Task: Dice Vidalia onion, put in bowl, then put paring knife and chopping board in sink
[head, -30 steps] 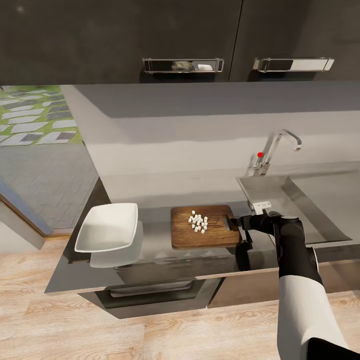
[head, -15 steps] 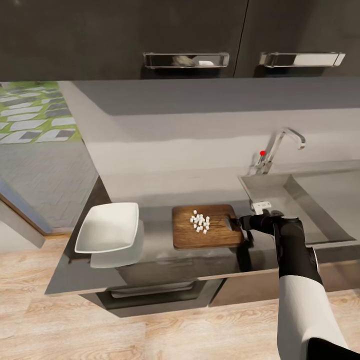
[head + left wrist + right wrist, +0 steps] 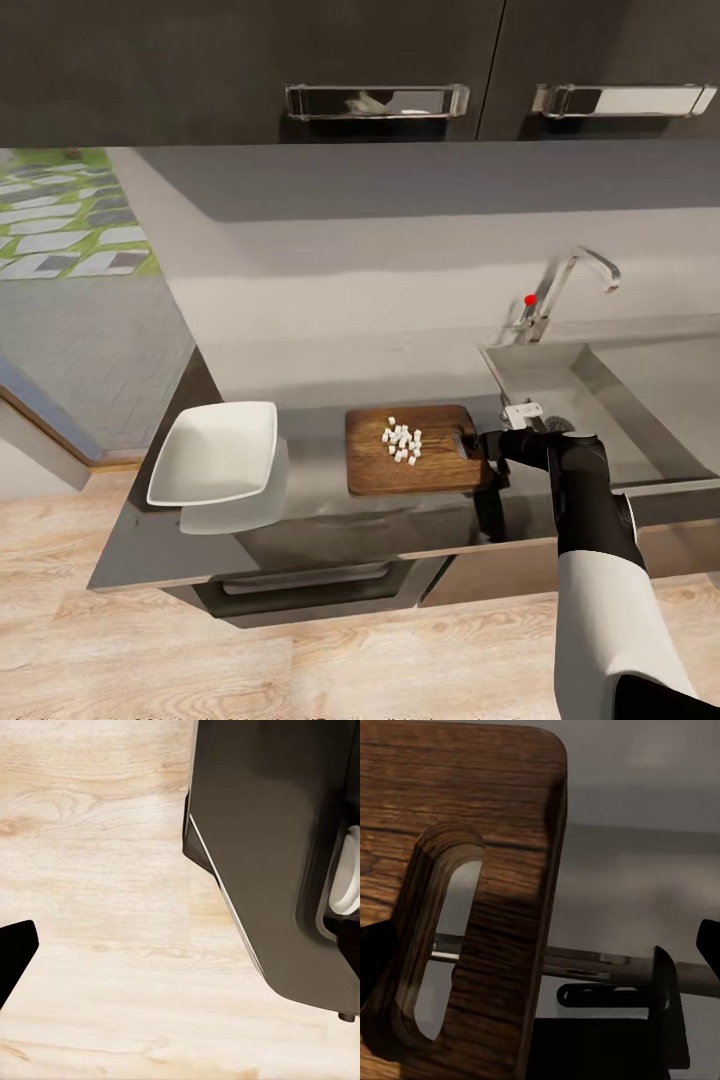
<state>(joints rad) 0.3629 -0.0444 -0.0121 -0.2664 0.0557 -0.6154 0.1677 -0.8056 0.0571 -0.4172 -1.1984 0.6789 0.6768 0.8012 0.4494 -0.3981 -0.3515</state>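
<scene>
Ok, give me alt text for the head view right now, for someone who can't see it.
The robot's right gripper sits at the handle end of a dark brown wooden chopping board carrying a small heap of white diced onion on a glossy grey countertop. A shallow white square bowl stands to the board's left, a grey steel sink with chrome tap to its right.

On the bench (image 3: 320, 545), the bowl (image 3: 214, 466) sits at the left end, about midway between the wall and the front edge, with the chopping board (image 3: 415, 473) to its right and apart from it. The diced onion (image 3: 402, 443) lies in a small heap on the board, toward its back half. The right end effector (image 3: 487, 447) is at the board's right end (the end with the handle slot (image 3: 439, 937)). Further right the sink (image 3: 560, 385) is let into the bench, its tap (image 3: 560, 290) standing behind its back left corner, against the wall.
</scene>
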